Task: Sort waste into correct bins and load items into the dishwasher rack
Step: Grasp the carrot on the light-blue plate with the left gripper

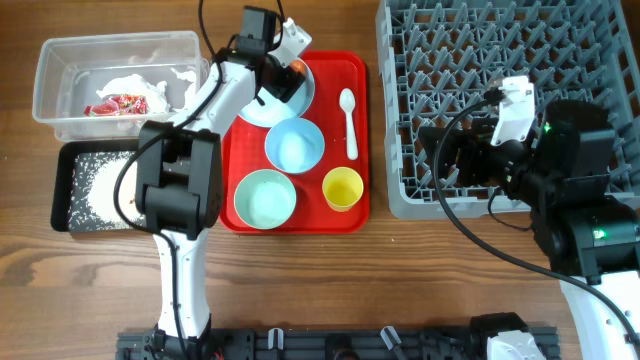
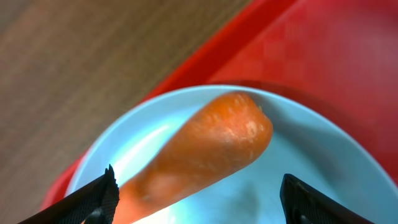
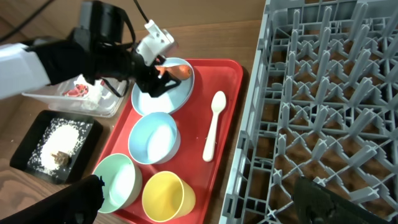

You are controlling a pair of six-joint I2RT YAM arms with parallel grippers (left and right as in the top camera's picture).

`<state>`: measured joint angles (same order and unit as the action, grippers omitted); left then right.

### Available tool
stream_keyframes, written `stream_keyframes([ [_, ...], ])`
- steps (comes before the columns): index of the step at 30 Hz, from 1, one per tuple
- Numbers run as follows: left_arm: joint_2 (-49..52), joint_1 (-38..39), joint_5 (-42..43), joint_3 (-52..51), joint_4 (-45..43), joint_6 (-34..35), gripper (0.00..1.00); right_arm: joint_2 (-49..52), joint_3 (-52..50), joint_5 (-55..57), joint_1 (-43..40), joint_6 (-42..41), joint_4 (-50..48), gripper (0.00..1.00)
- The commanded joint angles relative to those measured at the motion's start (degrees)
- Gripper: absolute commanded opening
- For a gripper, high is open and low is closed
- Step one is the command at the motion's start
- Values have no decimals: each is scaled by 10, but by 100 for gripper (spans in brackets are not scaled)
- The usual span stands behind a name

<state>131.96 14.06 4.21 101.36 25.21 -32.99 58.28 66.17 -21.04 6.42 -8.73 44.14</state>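
An orange carrot (image 2: 211, 143) lies on the pale blue plate (image 2: 311, 168) at the back of the red tray. My left gripper (image 2: 199, 186) hangs open just over the plate, one finger on each side of the carrot's thick end. From above, the carrot (image 1: 297, 66) peeks out beside that gripper (image 1: 285, 78). My right gripper (image 3: 198, 186) stands open over the grey dishwasher rack's (image 1: 500, 60) left edge, holding nothing. On the tray sit a blue bowl (image 1: 294, 145), green bowl (image 1: 265, 197), yellow cup (image 1: 342, 187) and white spoon (image 1: 348, 120).
The clear tub (image 1: 60, 60) at back left holds a red wrapper (image 1: 118, 102) and white paper (image 1: 140, 85). In front of it the black tray (image 1: 62, 190) holds rice (image 1: 95, 185) and a brown scrap (image 3: 59, 157). The red tray's rim (image 1: 350, 215) nearly meets the rack.
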Motion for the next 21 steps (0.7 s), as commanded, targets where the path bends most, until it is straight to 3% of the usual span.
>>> stream_keyframes([
  [1,34,-6,9,9,-2,-12,85,-1,13,-9,-3,12,0,100],
  [6,37,-7,9,9,-19,-11,84,-1,13,-9,-3,12,0,100],
  [10,37,-7,9,9,-10,-11,69,-1,13,-9,-3,12,0,100],
  [13,37,-7,9,9,5,-10,63,-1,13,-9,-3,12,-1,100],
  [21,37,-6,9,9,103,-10,61,-1,13,-9,-3,12,-5,100],
])
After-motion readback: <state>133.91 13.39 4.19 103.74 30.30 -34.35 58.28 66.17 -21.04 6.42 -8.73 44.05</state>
